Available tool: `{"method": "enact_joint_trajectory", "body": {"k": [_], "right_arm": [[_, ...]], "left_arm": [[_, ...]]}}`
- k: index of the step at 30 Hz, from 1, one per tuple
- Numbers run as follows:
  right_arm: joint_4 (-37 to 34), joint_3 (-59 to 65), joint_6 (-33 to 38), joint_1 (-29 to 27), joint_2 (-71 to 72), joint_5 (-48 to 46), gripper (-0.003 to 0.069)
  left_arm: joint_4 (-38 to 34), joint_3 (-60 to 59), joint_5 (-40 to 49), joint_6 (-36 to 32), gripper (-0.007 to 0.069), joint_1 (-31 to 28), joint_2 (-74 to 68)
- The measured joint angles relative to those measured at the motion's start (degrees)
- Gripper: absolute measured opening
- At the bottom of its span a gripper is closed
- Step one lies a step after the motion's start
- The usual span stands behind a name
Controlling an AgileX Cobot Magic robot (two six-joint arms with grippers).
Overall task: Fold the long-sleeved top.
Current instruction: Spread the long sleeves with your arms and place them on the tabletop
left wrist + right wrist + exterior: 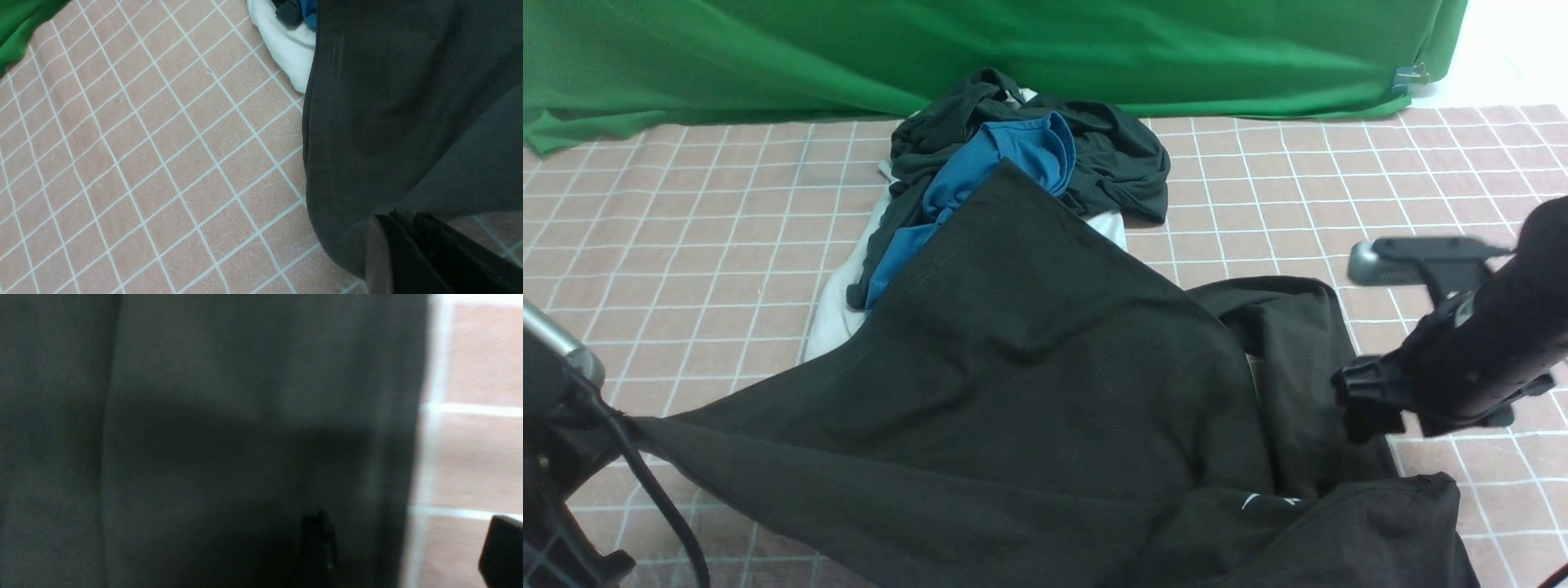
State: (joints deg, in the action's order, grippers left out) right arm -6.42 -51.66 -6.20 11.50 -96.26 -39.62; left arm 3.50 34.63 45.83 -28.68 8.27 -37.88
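Left claw: closed tight on a corner of the long-sleeved top, with the cloth gathered to a point between its jaws.
Right claw: jaws wide apart, gripping nothing. One finger is over black cloth and the other over bare tablecloth, with the top's edge running between them.
Long-sleeved top: black, spread wide between the two claws. It pulls taut away from the left claw, and a loose fold lies just beneath the right claw.
White marks: small and on the top, near the right claw; too little shows to read them.
Clothes pile: beyond both claws. A blue T-shirt is wrapped in a dark garment, over a white cloth. The top's far peak overlaps the pile.
Tablecloth: pink with a white grid.
Backdrop: green fabric, far beyond both claws.
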Motion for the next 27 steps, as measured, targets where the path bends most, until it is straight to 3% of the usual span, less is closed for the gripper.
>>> {"method": "enact_joint_trajectory", "body": {"k": [4,12,17,18,22,27], "right_arm": [[-0.5,-0.1,0.6,1.0,-1.8,1.2,0.0519],[2.6,-1.2,4.1,3.4,-5.1,1.6,0.0371],[2.6,-1.7,7.3,3.6,-4.5,3.5,0.0092],[3.4,-1.9,7.3,3.6,-4.1,3.4,0.0063],[10.3,-6.2,5.3,3.3,-0.9,0.3,0.0043],[17.3,-16.8,4.4,-1.2,0.8,-0.5,0.0043]], "left_arm": [[-0.1,0.0,0.0,0.0,0.0033,0.0,0.0],[-0.4,0.0,-0.6,0.0,0.0033,0.0,0.0],[-0.4,0.0,0.2,0.0,0.0033,0.0,0.0],[-0.4,0.0,0.8,0.0,0.0033,0.0,0.0],[-0.4,0.0,3.6,0.0,0.0033,0.0,0.3],[-0.4,0.0,6.3,-0.1,0.0033,0.0,1.7]]}}
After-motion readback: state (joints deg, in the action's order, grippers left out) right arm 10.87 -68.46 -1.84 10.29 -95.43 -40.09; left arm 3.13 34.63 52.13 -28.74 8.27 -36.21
